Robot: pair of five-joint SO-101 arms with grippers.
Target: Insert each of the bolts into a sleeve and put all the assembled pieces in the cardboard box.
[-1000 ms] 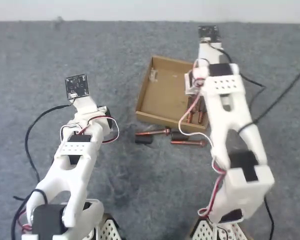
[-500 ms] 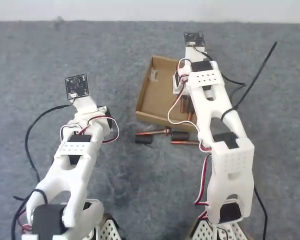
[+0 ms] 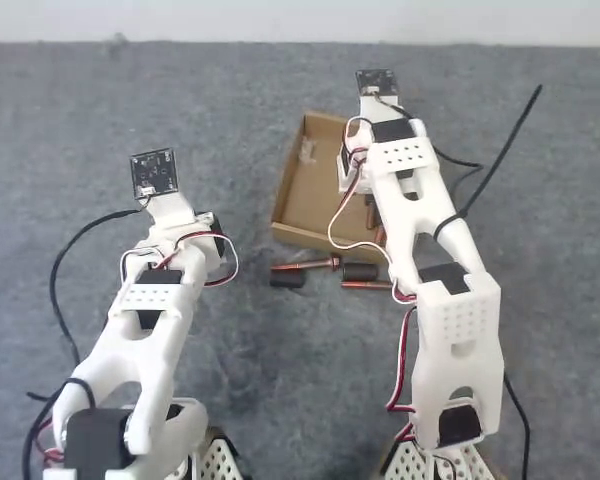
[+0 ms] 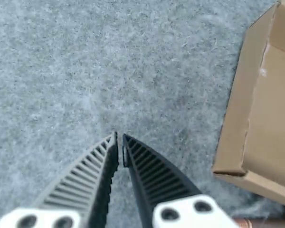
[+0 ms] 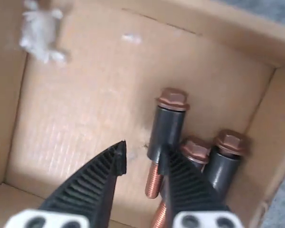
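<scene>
Cardboard box: three assembled pieces inside, bunched in one corner.
Right gripper: over box floor, claw spread, just beside nearest piece.
Left gripper: over carpet beside box, claw pressed together.
Loose bolts, sleeves: on carpet, just outside box wall facing arms.

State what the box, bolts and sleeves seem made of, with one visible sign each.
Cardboard box: corrugated cardboard, matte tan, faint ribbing. Bolts: metal, probably copper-coloured plating, hex heads and threads. Sleeves: smooth dark grey tubes, metal or plastic; cannot tell.
</scene>
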